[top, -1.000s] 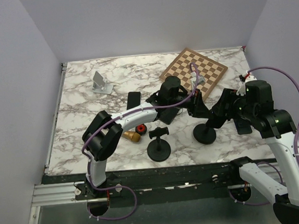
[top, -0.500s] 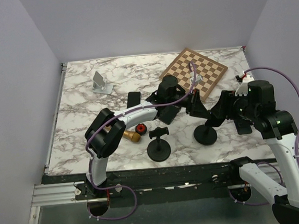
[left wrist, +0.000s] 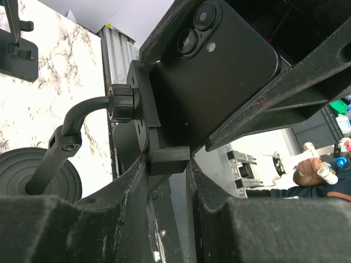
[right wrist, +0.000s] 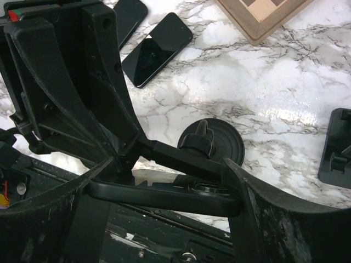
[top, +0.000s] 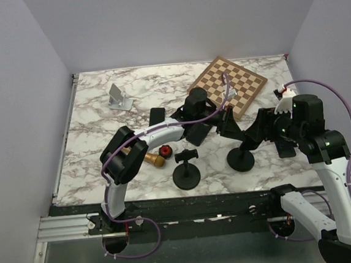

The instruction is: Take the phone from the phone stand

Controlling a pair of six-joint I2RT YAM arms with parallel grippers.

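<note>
Phone [left wrist: 214, 76] sits in the phone stand [left wrist: 82, 118]. It's black, with its back and twin lenses facing the left wrist cam, upper centre of that frame. It's in the cradle, up off the table [top: 102, 138]. The stand's round base is on the marble, right of centre in the top view.

Left gripper [left wrist: 169, 170]: jaws narrow, pinched on the stand's lower clip, bottom centre of the left wrist frame.

Right gripper [right wrist: 167, 175]: jaws wide, one finger along each long edge of the phone. Both look in contact, so it has the phone across its width. In the right wrist frame the phone shows edge-on as a dark bar between the fingertips, with the stand's arm and base just beyond.

Both claws meet mid-frame in the top view, just below the chessboard [top: 228, 85].

Also on the marble:
- second black stand [top: 187, 173], lower centre, near the first
- silver stand [top: 118, 98], upper left, well apart
- two other phones [right wrist: 156, 49] lying flat, upper left of the right wrist frame
- wooden pepper mill [top: 154, 160], just left of the second black stand
</note>
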